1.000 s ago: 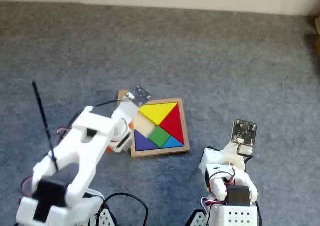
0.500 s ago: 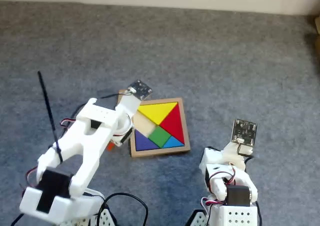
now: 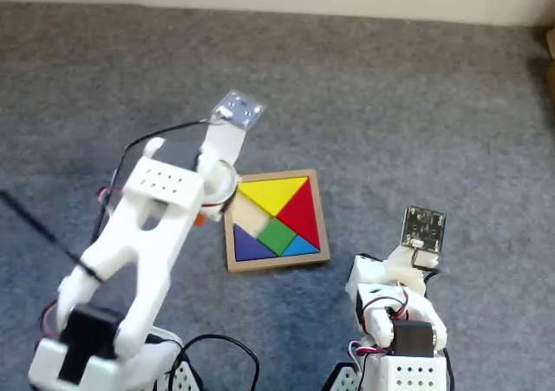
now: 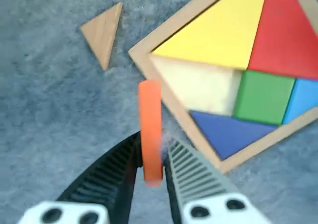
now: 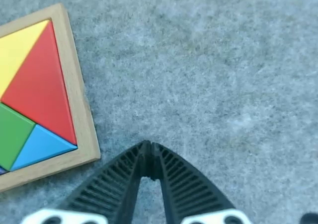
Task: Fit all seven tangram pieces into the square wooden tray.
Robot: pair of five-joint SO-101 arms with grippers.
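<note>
the left gripper (image 4: 151,147) pinches an orange piece (image 4: 150,119) on edge, over the carpet (image 3: 390,87) just left of the tray (image 3: 323,218). in the tray lie a yellow triangle (image 4: 218,33), red triangle (image 4: 280,35), green square (image 4: 263,97), light blue triangle (image 4: 304,97) and dark blue triangle (image 4: 231,134), with a bare patch (image 4: 198,85) at its left side. a tan triangle (image 4: 103,33) lies on the carpet by the tray's far left corner. the right gripper (image 5: 150,159), jaws pressed together and empty, sits over carpet right of the tray.

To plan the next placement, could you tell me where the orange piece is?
In the left wrist view, the left gripper holds the orange piece just outside the tray, in the air above the carpet, beside the empty slot.
</note>
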